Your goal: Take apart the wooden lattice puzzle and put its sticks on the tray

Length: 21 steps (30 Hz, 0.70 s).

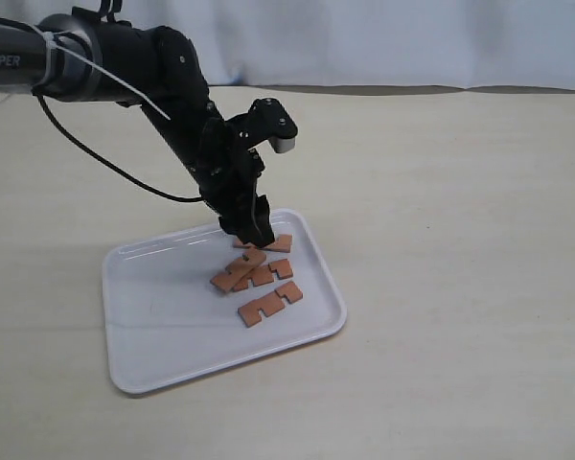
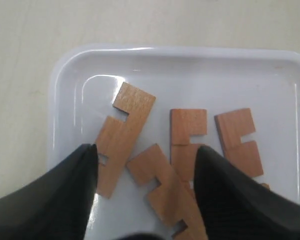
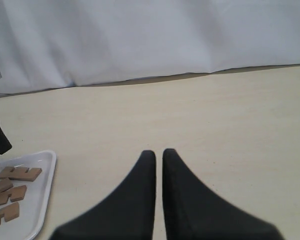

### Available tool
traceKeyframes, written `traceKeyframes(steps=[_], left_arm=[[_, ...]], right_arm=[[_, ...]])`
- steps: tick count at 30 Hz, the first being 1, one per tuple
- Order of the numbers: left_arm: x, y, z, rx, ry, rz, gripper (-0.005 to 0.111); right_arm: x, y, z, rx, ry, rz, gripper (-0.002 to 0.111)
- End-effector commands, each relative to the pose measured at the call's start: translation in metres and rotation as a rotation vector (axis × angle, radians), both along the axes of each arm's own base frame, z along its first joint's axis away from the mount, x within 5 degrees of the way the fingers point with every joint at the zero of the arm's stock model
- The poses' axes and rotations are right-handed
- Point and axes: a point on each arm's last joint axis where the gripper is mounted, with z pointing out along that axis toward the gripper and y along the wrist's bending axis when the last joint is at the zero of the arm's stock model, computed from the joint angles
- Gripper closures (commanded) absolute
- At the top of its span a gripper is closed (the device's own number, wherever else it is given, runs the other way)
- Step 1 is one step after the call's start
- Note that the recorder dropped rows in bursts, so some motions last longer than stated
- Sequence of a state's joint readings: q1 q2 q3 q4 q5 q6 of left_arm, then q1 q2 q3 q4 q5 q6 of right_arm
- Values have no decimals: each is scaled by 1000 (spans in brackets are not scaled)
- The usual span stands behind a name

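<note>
Plainly, the left gripper [image 1: 255, 233] hung low over the far part of the tray [image 1: 158, 316], its jaws apart with nothing between them; the left wrist view showed the same gap [image 2: 146, 150], wide, with loose wood lying below it. No lattice stood anywhere; the four sticks [image 1: 268, 305] lay flat on the white floor of the tray, all on its right half as the exterior camera saw it. One stick lay nearest the front rim, apart from the rest; two in the middle [image 1: 238, 270] touched or overlapped; the fourth [image 1: 280, 243] lay by the far rim, partly hidden behind the black fingertips. Whether those tips touched it I could not tell. The right gripper [image 3: 158, 152] hovered over the bare table [image 1: 460, 240], well apart from the tray [image 3: 40, 200], its jaws pressed together on nothing.
</note>
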<state>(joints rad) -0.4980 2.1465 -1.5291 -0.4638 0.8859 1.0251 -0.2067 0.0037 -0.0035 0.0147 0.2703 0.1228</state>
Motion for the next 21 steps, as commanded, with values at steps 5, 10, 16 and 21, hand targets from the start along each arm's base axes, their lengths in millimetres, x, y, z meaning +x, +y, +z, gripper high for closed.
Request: traceKeyframes(steps=[5,10,16,21], left_arm=[[1,3,14,16,-3,128,107],[12,11,59,-83,-22,424,107],[5,63,96,-132,72,621,107],[-22,86,108,-201,-55,710,107]], right_arm=[[0,0,0,-3,-10,1,104],[0,0,0,-3,-10,1,104],[0,0,0,-3,-10,1,104],[0,0,0,-3,-10,1,104]])
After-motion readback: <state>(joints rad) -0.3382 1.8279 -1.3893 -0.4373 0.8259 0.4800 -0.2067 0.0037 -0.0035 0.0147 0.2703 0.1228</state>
